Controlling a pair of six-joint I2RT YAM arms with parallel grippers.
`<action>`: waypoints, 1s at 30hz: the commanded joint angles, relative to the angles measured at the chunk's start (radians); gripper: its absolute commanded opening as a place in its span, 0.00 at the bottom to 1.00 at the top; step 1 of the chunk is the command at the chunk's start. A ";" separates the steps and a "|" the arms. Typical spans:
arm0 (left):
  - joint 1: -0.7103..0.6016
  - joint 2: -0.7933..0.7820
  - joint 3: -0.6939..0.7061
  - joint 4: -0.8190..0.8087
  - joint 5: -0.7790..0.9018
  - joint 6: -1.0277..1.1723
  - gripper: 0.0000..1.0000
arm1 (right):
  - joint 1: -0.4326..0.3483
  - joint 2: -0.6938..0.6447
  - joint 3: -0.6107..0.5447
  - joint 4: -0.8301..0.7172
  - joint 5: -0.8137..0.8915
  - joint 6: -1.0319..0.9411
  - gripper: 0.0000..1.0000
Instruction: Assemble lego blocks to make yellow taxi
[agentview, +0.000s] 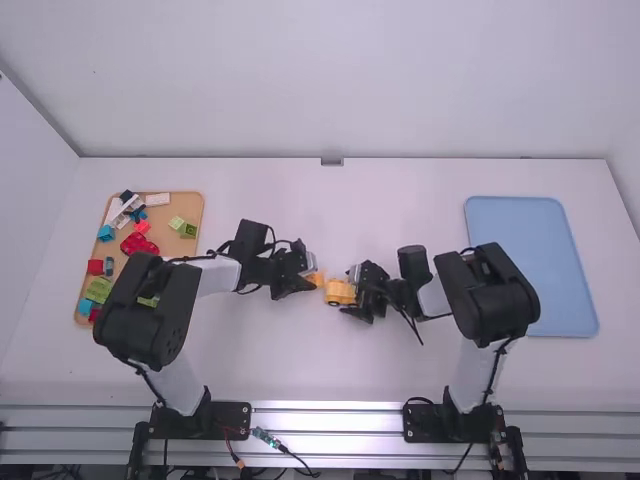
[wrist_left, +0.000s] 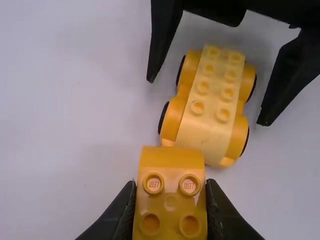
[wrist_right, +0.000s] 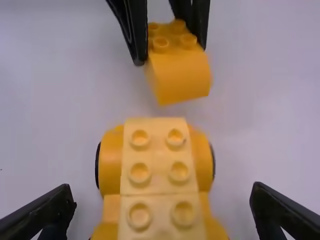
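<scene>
Yellow plastic bricks form a low car base with black wheels, standing near the middle of the white table, between its left and right edges. Four rounded wheel arches flank a paler strip that carries two rows of studs, studs up.

The right gripper is wide open around the car base: one black finger stands to each side, both apart from it, so it has hold of nothing. The left gripper is closed on a small yellow-orange studded brick with a rounded end, a finger pressed to each of two opposite sides. That brick is held near one end of the car base, apart from it, its rounded end toward the base.

Near the table's left edge lies a tan tray with loose red, green, blue and white blocks, partly behind the left arm. A light blue tray lies toward the table's right edge, partly covered by the right arm.
</scene>
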 joint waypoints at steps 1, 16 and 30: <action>-0.001 -0.015 -0.010 -0.003 0.019 0.025 0.02 | 0.000 0.067 0.031 -0.005 -0.021 0.004 0.92; 0.006 -0.045 -0.010 -0.003 -0.007 0.016 0.02 | -0.035 0.088 0.018 -0.002 -0.043 -0.001 0.90; -0.001 -0.048 -0.010 0.000 -0.008 0.016 0.02 | -0.050 0.088 0.010 -0.010 -0.027 -0.001 0.86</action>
